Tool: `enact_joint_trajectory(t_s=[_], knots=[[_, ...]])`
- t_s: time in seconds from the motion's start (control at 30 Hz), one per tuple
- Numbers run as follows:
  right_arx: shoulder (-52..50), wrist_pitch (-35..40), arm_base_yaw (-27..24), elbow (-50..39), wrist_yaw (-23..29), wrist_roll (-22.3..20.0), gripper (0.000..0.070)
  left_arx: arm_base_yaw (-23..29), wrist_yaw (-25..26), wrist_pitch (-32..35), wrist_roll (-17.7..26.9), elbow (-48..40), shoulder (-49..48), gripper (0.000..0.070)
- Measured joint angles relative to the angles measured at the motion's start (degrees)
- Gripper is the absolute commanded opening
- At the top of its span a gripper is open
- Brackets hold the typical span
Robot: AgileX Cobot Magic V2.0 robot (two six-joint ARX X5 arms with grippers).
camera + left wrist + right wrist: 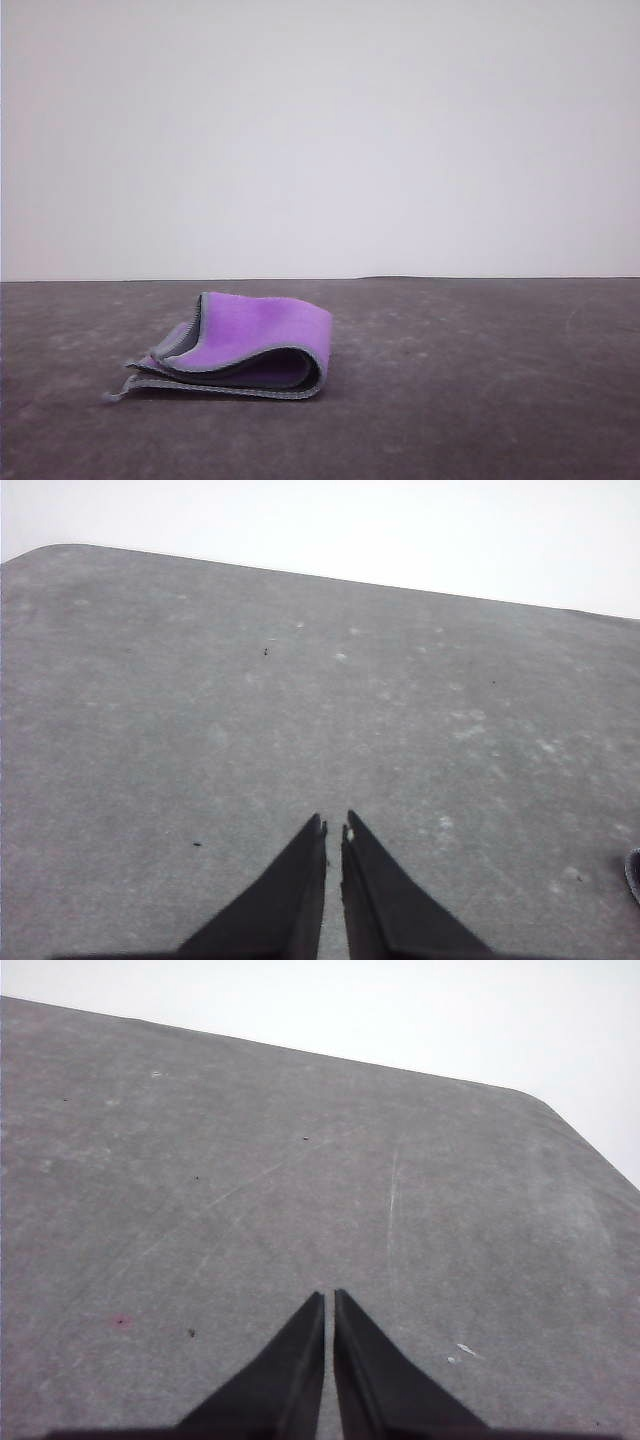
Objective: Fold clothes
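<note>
Folded cloth [250,340], purple face out, on grey table [480,380]; left gripper [334,830] and right gripper [329,1298] apparently closed, holding nothing.

Grey table [480,380] before a white wall [320,130].
The tabletop is dark grey, matte and mottled with pale scuffs; fine light scratches cross it in the right wrist view, with a few dark specks and a small reddish spot [121,1320]. Its far corners are rounded.
</note>
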Motion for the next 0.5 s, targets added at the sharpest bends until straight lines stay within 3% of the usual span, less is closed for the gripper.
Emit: enact_joint_trajectory(t_s=[0.5], knots=[[0.0, 0.0, 0.0, 0.0, 0.0, 0.0, 0.001, 0.0, 0.0, 0.0, 0.0, 0.0, 0.0, 0.0016]])
